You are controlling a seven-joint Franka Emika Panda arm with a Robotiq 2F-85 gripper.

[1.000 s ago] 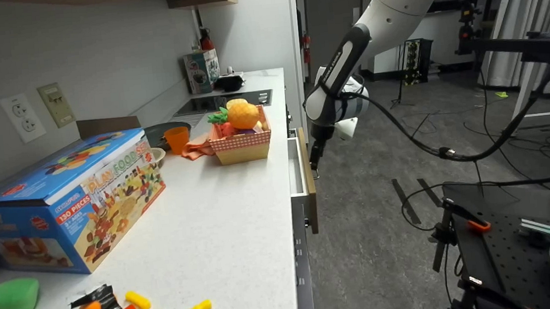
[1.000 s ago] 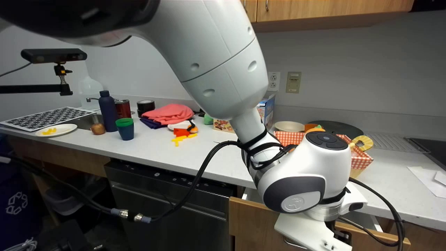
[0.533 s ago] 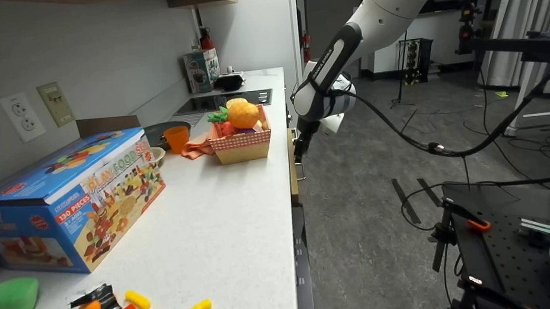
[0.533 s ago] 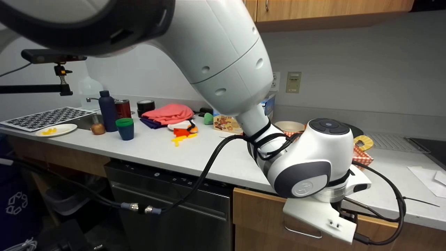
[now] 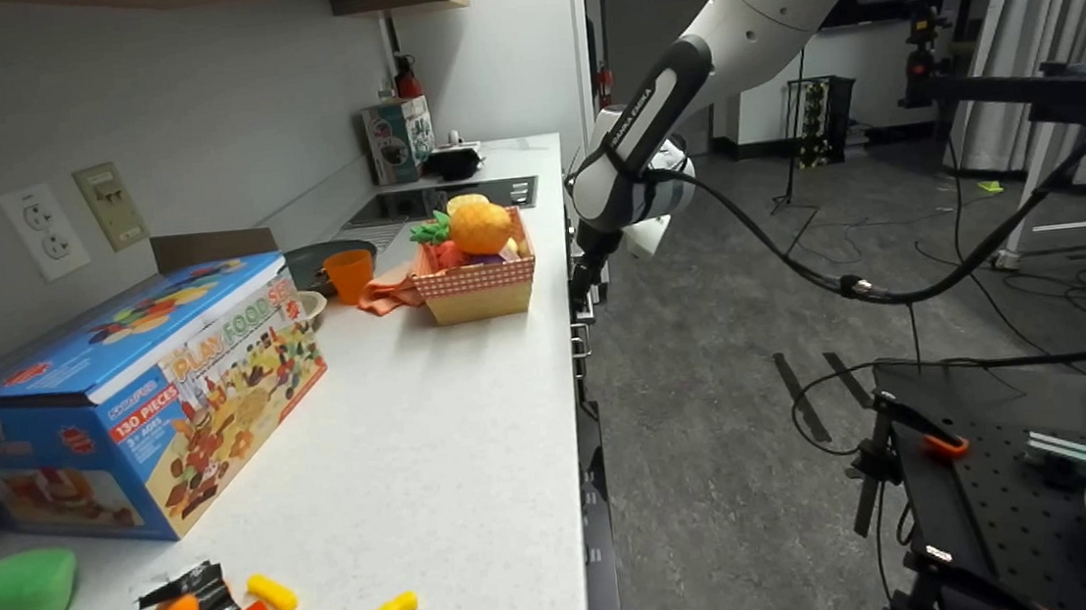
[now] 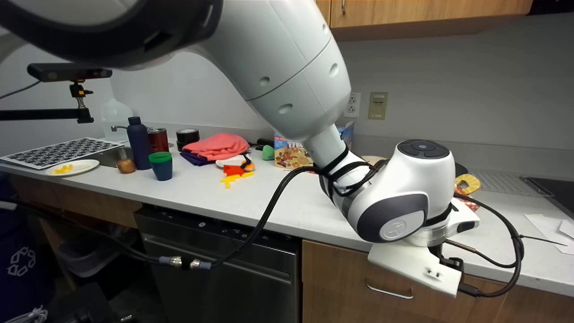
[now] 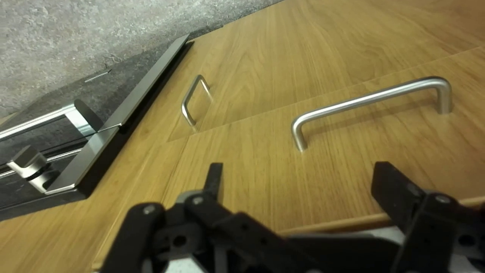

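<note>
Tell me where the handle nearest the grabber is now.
In the wrist view, the handle is right of centre, on the drawer, above the open gripper in the picture; in an exterior view, it sits below the counter, right of the dishwasher.

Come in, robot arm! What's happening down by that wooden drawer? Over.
Gripper open, holding nothing. Wooden drawer looks shut or nearly so; contact unclear. Possible snag: metal handle jutting out ahead in the wrist view.
</note>
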